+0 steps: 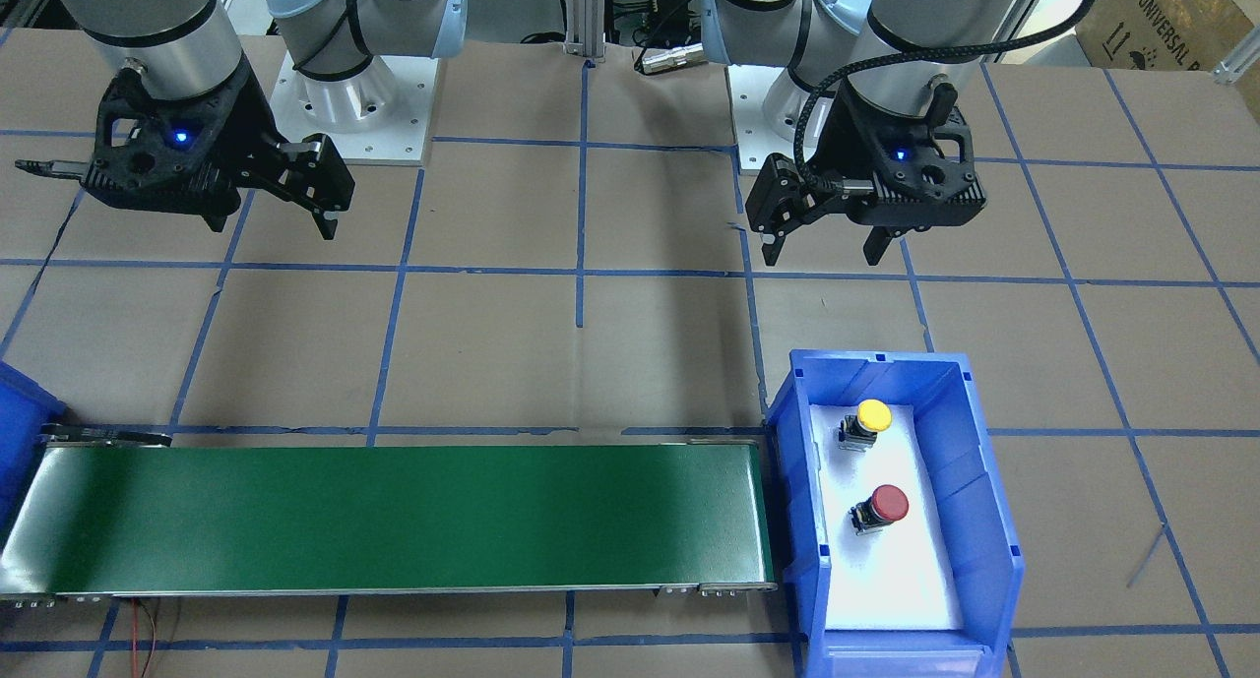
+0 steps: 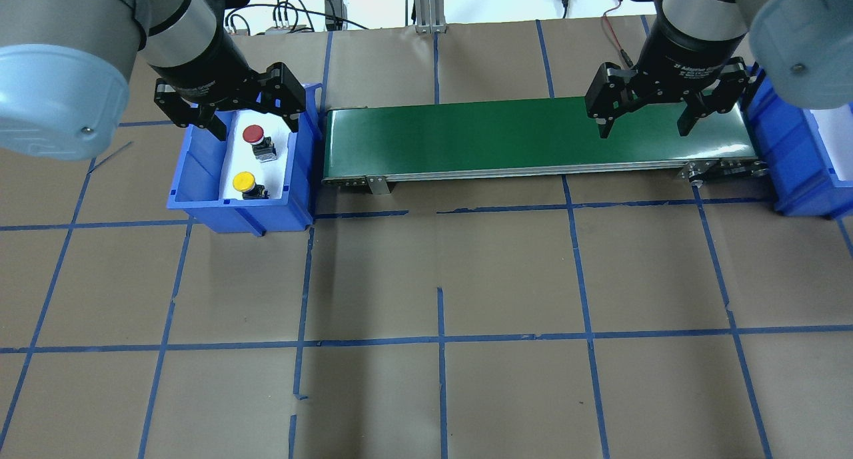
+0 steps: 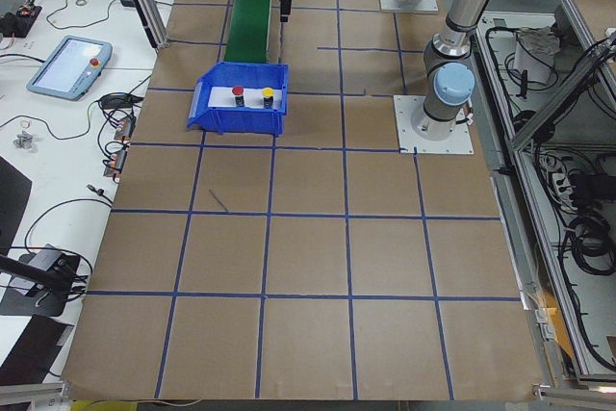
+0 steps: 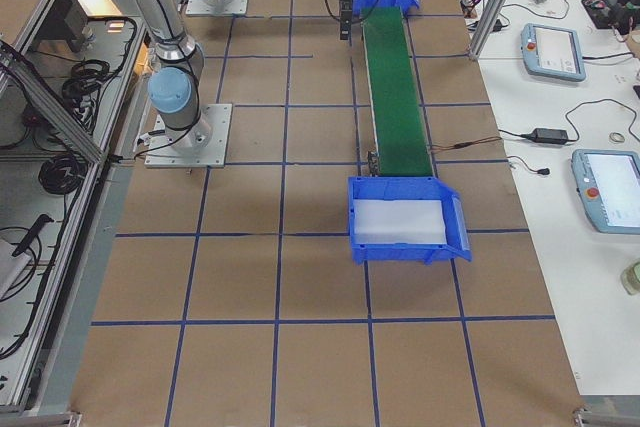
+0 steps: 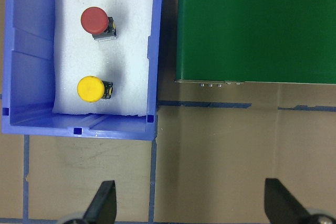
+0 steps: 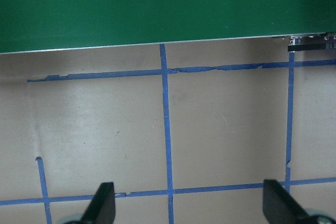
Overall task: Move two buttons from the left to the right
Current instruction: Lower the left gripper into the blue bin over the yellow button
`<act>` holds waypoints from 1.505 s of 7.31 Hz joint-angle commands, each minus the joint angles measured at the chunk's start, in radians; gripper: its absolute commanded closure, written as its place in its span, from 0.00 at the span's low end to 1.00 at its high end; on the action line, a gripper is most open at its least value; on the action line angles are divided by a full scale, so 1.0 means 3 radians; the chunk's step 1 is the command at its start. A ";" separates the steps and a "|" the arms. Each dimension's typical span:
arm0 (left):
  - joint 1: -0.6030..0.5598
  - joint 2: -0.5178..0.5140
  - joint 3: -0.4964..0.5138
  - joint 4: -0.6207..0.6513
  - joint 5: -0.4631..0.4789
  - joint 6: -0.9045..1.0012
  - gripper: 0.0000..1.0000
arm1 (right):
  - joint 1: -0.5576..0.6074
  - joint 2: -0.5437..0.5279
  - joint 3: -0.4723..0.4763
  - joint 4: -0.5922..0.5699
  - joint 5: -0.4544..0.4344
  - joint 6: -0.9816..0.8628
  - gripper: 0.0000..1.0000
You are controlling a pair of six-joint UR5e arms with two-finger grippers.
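Note:
The red button (image 2: 252, 134) and the yellow button (image 2: 244, 180) stand on white foam in a blue bin (image 2: 200, 202) at the left end of the green conveyor belt (image 2: 500, 139). The left wrist view shows the red button (image 5: 94, 20) and the yellow one (image 5: 90, 88). My left gripper (image 2: 256, 129) is open and empty. It hangs high above the table on the robot's side of the bin (image 1: 984, 481). My right gripper (image 2: 643, 131) is open and empty, high near the belt's right end.
A second blue bin (image 2: 793, 152) lined with white foam stands at the belt's right end, with nothing in it in the exterior right view (image 4: 460, 232). The table is brown with a blue tape grid. Both arm bases sit behind the belt in the front-facing view.

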 commanded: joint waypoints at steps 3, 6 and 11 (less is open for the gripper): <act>-0.0046 -0.0010 0.0006 0.0040 -0.0046 -0.0005 0.00 | 0.0000 0.0003 -0.0003 -0.0013 -0.0002 0.0002 0.00; 0.0015 -0.0177 0.0006 0.0270 -0.0005 0.0122 0.00 | 0.0000 0.0003 0.0007 -0.0008 -0.0007 0.0002 0.00; 0.0588 -0.0944 -0.0035 0.0541 0.0000 0.1017 0.03 | 0.0000 0.0008 0.0028 -0.0008 -0.0017 -0.0008 0.00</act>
